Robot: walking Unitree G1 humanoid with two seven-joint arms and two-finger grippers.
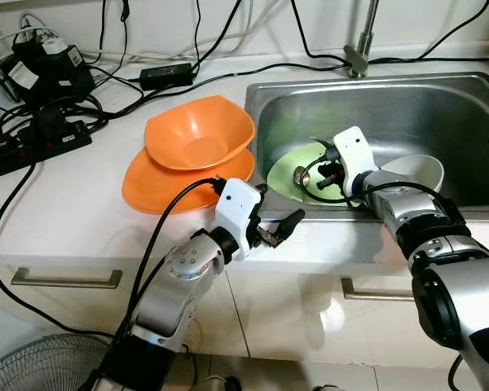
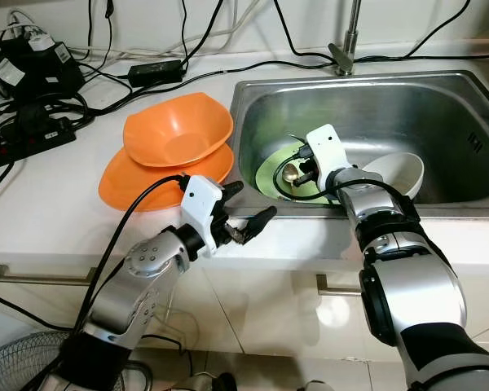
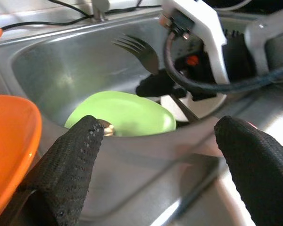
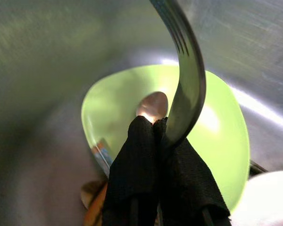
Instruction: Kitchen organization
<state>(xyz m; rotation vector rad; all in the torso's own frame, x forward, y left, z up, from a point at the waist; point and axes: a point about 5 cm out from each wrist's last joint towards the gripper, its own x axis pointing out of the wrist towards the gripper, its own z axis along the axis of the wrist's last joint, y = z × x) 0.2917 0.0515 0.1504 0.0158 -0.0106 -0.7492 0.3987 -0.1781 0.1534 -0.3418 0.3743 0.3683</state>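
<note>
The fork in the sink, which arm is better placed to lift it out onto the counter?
Right. The right gripper is shut on the fork above the green plate in the sink. The left gripper hovers open outside the sink's front edge.

The left arm is bent at the elbow and raised in front of the counter [image 1: 65, 220] edge, its white wrist housing tilted forward. The left tool [image 1: 277, 226] is held level with that edge, its two black fingers [image 3: 70, 165] spread wide apart with nothing between them. The right arm is stretched forward and down into the sink [image 1: 440, 98]. The right tool [image 4: 162, 141] is pressed closed, its fingers pinched together on the handle of a fork [image 4: 188, 80].
</note>
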